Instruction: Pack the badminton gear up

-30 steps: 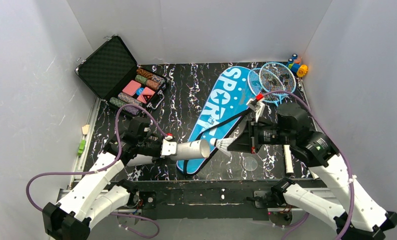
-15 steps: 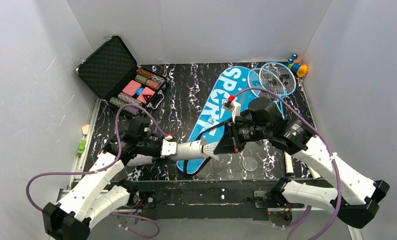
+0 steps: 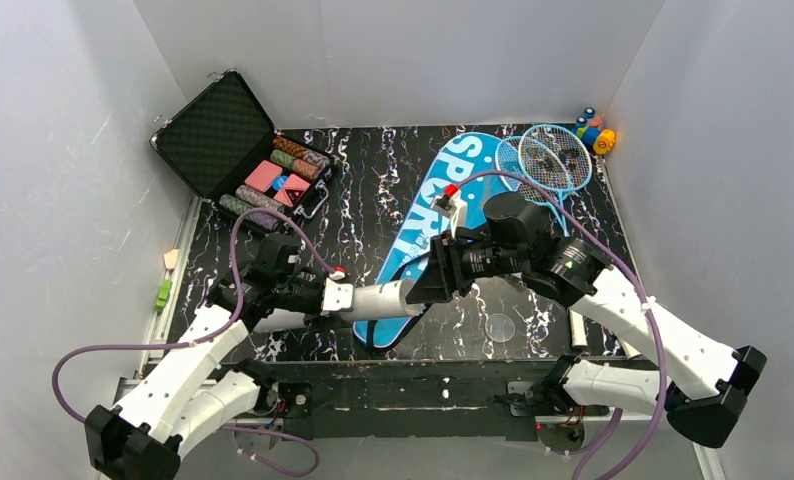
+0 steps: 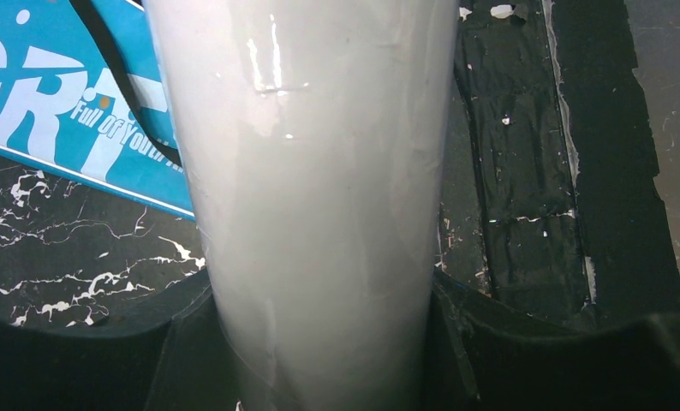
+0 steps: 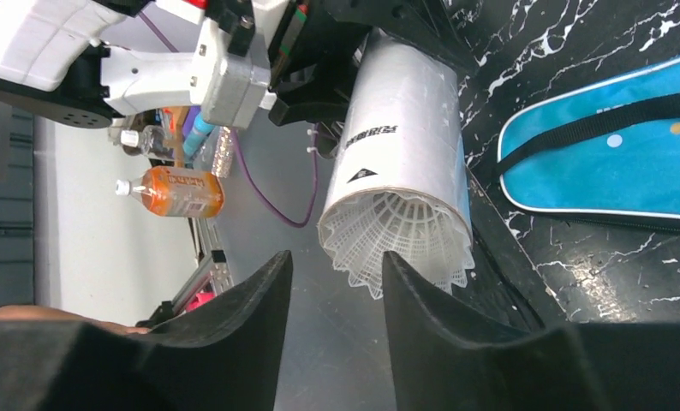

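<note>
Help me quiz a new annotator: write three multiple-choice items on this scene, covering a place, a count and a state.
1. How many blue-framed rackets lie by the blue bag? A one; B two; C three.
2. Where is the shuttlecock? A on the bag; B on the rackets; C in the mouth of the white tube.
3. The right fingers are: A open; B shut on the shuttlecock; C shut on the tube.
Key: 1 B, two hoops overlap at the table's far right; 2 C, its skirt pokes from the tube in the right wrist view; 3 A, they stand apart, clamping nothing.
</note>
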Available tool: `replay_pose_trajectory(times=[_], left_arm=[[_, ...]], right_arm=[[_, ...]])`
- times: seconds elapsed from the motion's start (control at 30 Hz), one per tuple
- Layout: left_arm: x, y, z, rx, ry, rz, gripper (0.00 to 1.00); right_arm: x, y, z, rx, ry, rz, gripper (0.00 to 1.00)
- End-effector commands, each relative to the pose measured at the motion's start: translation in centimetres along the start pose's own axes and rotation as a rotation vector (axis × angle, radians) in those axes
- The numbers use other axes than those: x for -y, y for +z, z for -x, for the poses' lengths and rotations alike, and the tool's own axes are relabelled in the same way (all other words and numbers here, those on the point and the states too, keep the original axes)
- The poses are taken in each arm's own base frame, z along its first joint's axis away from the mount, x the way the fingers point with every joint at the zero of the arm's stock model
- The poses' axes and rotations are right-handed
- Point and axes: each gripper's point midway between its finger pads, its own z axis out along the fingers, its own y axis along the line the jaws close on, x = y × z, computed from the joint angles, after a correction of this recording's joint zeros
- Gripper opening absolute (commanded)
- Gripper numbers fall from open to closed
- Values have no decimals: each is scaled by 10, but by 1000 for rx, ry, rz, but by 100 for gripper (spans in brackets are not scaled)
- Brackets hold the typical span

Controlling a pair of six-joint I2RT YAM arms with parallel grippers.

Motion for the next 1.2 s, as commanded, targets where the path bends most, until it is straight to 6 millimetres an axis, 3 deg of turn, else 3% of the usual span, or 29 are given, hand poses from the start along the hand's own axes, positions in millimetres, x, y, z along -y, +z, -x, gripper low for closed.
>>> replay_pose_trajectory(times=[0.0,0.17,0.33,0.43,0.57,0.77,0.9,1.03,1.1,1.17], left_arm=[[-6,-6,22,53,55,17,0],[-6,-7,23,56,57,18,0],[-9,-9,30,67,60,24,0],[-12,-11,35,74,65,31,0],[-13,-13,43,98,54,29,0],[-16,-12,50,121,39,30,0],[-15,-12,48,120,35,30,0],[-12,-10,42,107,17,31,0],[-8,-8,36,99,5,26,0],[-7,-7,33,93,6,26,0]], right_arm=[[-23,-16,15,97,-72,60,54],[-17,-35,16,173,-84,-22,54],[36,-24,2,165,-11,-212,52],[63,-12,1,162,23,-303,59],[73,-1,7,180,40,-321,60],[73,33,13,208,93,-269,59],[67,38,19,204,84,-259,65],[42,10,44,270,55,-228,76],[46,-15,54,319,79,-233,77],[64,-41,60,368,124,-256,77]])
